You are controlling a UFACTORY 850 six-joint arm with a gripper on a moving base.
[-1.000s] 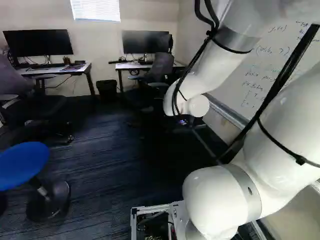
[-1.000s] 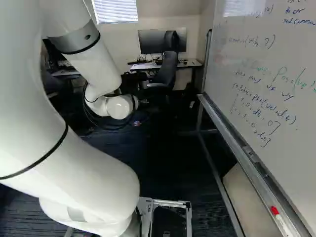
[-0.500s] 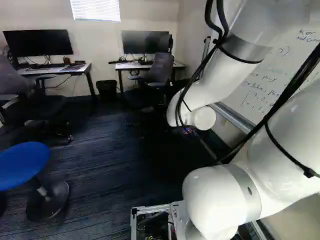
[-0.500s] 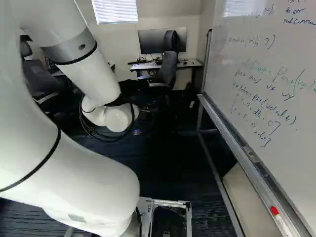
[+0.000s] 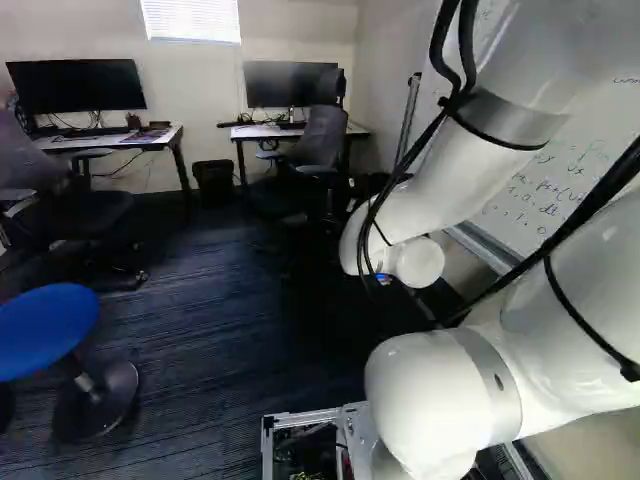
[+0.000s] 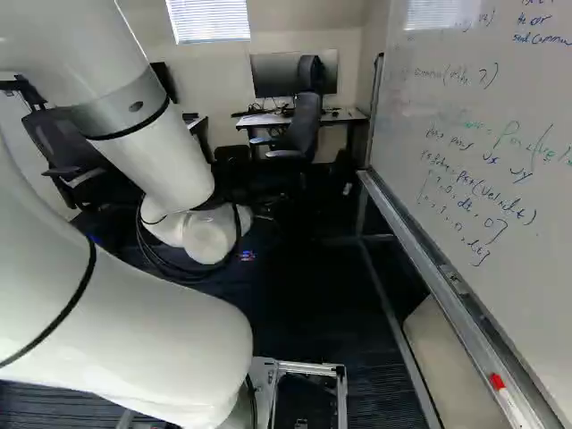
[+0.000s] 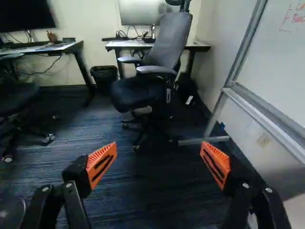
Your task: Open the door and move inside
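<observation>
here, the hand (image 7: 159, 147) stands wide apart, carpet (image 7: 157, 191) showing between its tips. ahead, the foot of the whiteboard stand (image 7: 204, 140) juts out near the office chair (image 7: 167, 45); where the door is, i cannot tell

The white arm (image 5: 450, 180) has sunk lower

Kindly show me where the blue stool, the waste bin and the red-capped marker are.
Blue stool (image 5: 45, 325), left base view: on its seat.
Waste bin (image 7: 104, 78), wrist view: on its front side.
Red-capped marker (image 6: 509, 401), right base view: on its white barrel.
</observation>
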